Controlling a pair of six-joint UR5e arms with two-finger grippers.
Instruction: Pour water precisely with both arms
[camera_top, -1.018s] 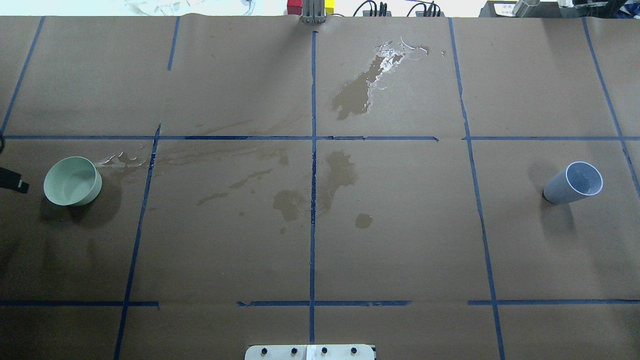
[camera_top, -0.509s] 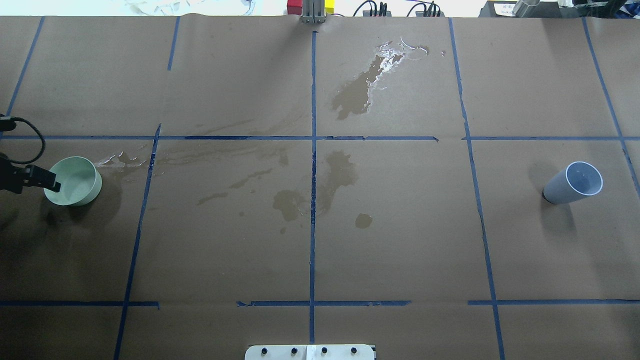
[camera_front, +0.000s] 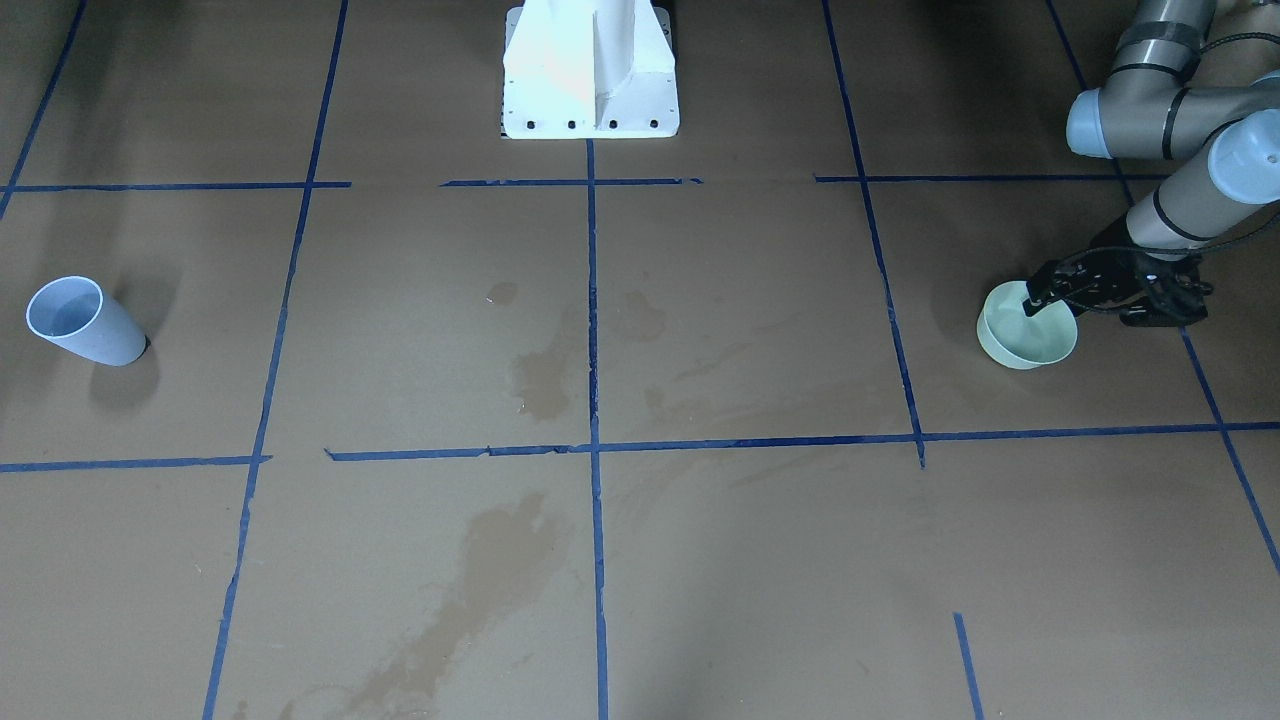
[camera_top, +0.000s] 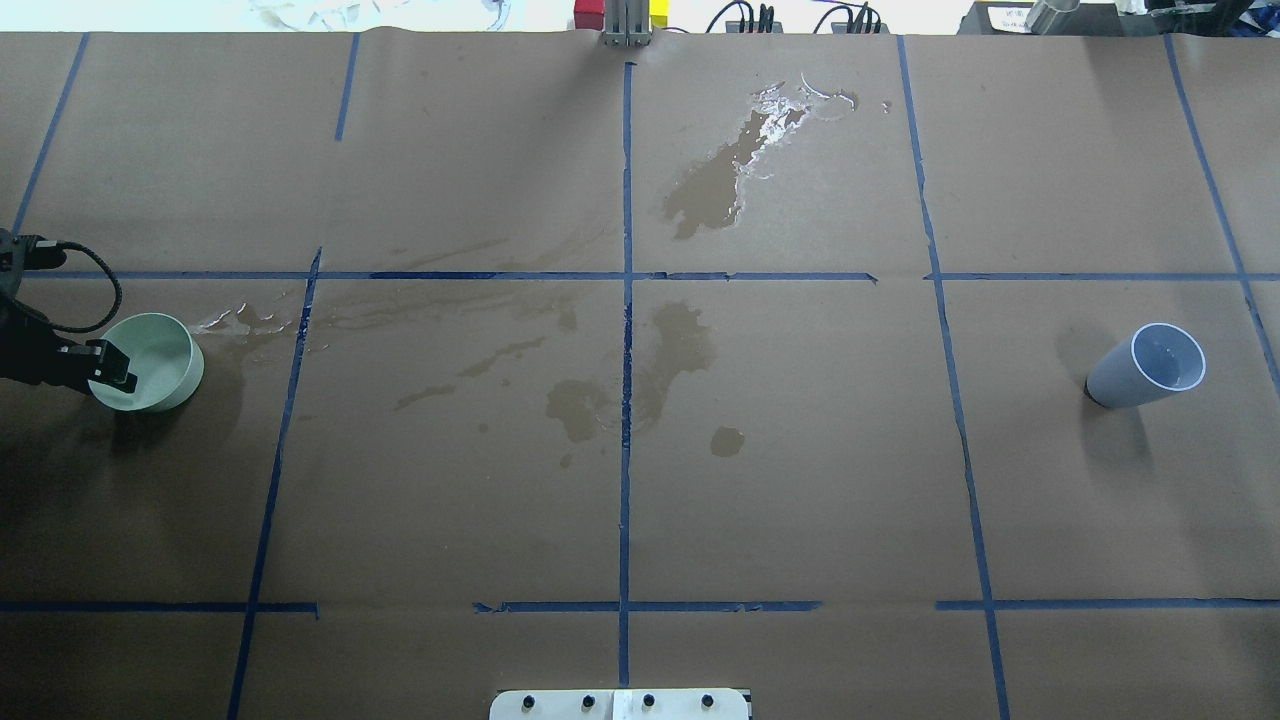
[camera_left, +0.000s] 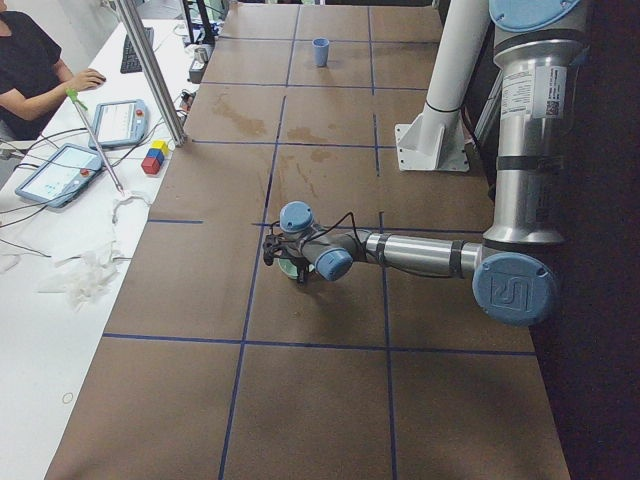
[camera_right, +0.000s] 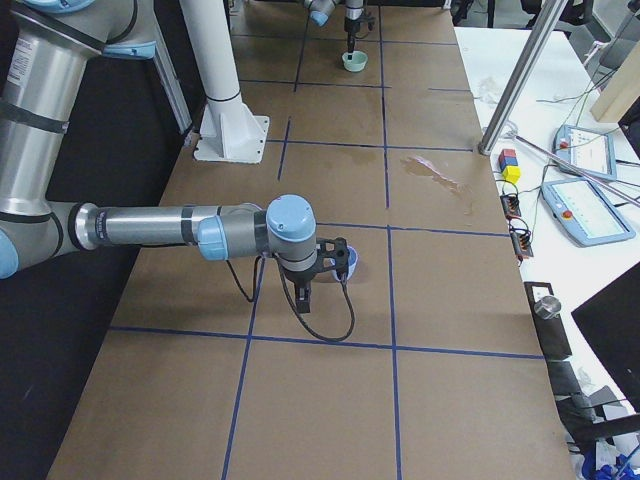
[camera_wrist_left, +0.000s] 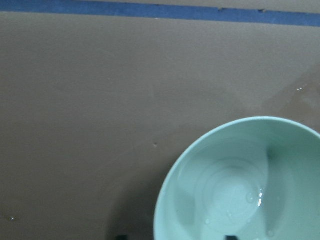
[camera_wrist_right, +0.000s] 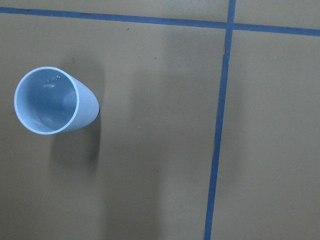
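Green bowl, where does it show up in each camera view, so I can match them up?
Front-facing: green bowl at right, mid-height.
Overhead: far left, mid-height.
Exterior left: centre, mostly hidden behind the left arm.
Exterior right: top centre, small.
Left wrist: lower right, cut off by the frame.
Right wrist: not in it.
Shared landmark: the white pedestal base, in all four exterior views.
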